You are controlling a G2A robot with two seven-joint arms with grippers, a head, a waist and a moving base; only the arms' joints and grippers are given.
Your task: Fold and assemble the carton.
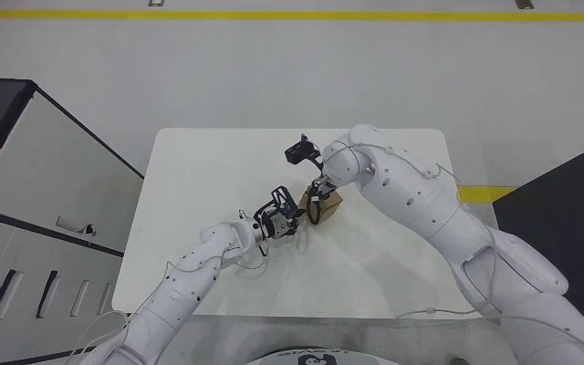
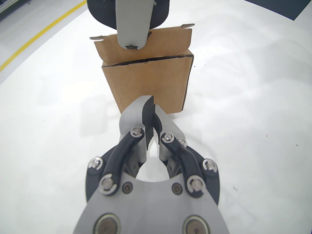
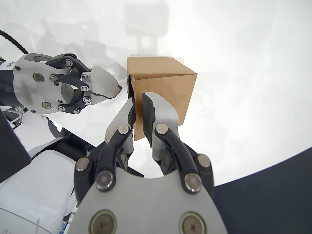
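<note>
Counter: a white counter (image 1: 383, 265) with rounded corners; both arms meet above its middle.
Carton: a small brown cardboard carton (image 3: 168, 93) stands on the counter near the middle, a little toward the right arm's side. Its side walls are squared up. In the left wrist view one top panel is folded across, with a dark seam along its front edge, and a flap (image 2: 168, 40) behind that seam stands upright.
Right gripper: the right gripper (image 3: 139, 105) comes down on the carton from above. Its two dark pads are pressed together on either side of a thin cardboard panel at the carton's open edge, so it has hold of the carton by that panel. In the left wrist view one of its pale fingers lies against the front of the upright flap.
Left gripper: the left gripper (image 2: 150, 103) is low over the counter and points at the carton's side wall. Its fingers are closed tip to tip with nothing between them. In the right wrist view its tip sits just beside the carton's near corner; whether it touches the cardboard cannot be told.
Arms: the left arm reaches in from the near left of the counter, the right arm from the right.
Floor: a grey floor (image 1: 274, 73) lies beyond the counter, with a yellow line (image 1: 292, 15) running across it.
</note>
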